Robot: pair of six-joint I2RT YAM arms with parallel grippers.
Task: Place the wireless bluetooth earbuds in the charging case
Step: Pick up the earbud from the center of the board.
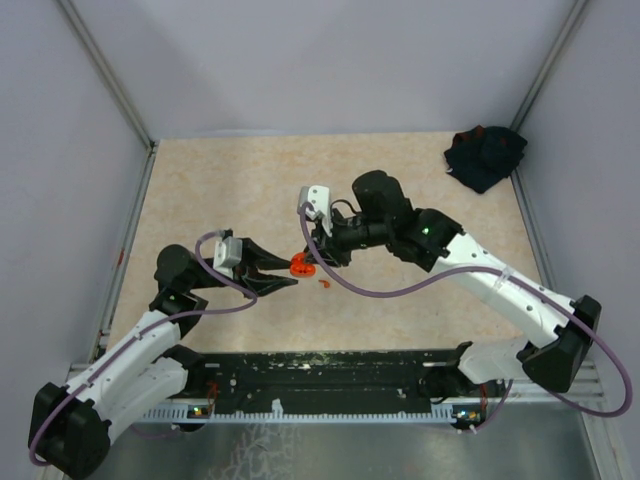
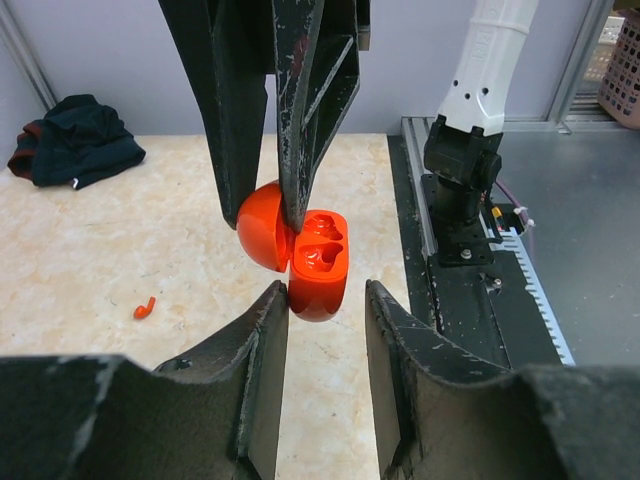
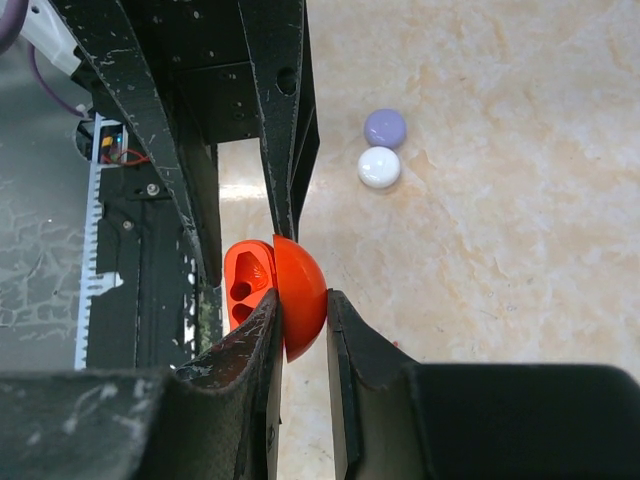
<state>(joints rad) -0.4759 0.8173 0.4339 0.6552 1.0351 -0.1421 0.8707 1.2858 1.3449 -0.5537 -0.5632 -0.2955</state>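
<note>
An orange charging case (image 1: 300, 265) hangs open above the table, its two cavities (image 2: 322, 255) empty. My right gripper (image 1: 312, 258) is shut on the case's domed lid (image 3: 303, 285); its fingers (image 2: 300, 120) come down from the top of the left wrist view. My left gripper (image 2: 322, 300) is open, its jaws either side of the lower end of the case base (image 2: 318, 292), with the left finger at its side and a gap on the right. A tiny red earbud (image 2: 145, 308) lies on the table, also showing in the top view (image 1: 323, 283).
A lavender disc (image 3: 385, 127) and a white disc (image 3: 379, 167) lie side by side on the table. A dark cloth (image 1: 485, 155) sits at the far right corner. The black base rail (image 2: 470, 300) runs along the near edge.
</note>
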